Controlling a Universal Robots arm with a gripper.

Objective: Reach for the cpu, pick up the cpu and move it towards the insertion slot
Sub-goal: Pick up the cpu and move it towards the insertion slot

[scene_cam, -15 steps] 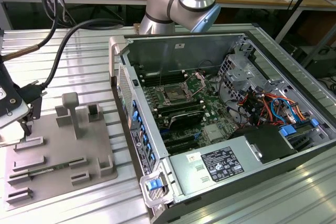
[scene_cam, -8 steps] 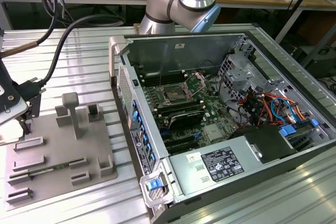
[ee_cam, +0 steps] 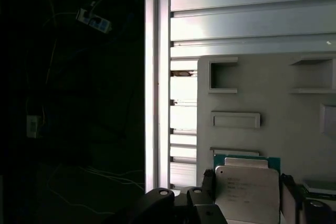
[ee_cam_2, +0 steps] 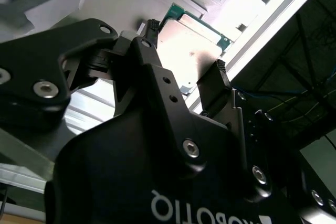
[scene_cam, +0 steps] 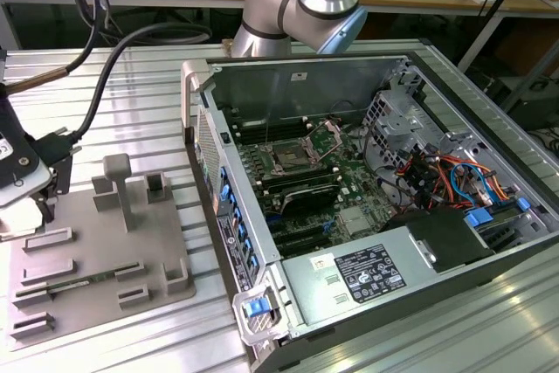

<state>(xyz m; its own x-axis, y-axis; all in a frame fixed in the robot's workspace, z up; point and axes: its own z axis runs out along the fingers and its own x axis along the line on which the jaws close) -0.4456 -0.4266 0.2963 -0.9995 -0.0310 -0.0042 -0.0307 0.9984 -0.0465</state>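
Note:
The cpu point(ee_cam: 247, 192) point(ee_cam_2: 191, 51), a flat silvery square with a thin green edge, sits low over the grey tray point(scene_cam: 105, 251) beside a raised frame. In both wrist views my gripper point(ee_cam: 248, 184) point(ee_cam_2: 185, 51) has one dark finger against each of two opposite cpu edges, so it is shut on the cpu. In the exterior view the gripper point(scene_cam: 42, 205) is at the far left, over the tray's left end. The insertion slot point(scene_cam: 288, 159), a shiny metal frame with a dark centre, lies on the green board inside the open computer case, well off to the exterior view's right.
The tray carries several rectangular frames and an upright post point(scene_cam: 120, 185). The computer case's side wall point(scene_cam: 218, 189) rises between the tray and the board. A thick cable point(scene_cam: 105, 76) loops above the slatted metal table. The table's edge point(ee_cam: 156, 77) runs close beside the tray.

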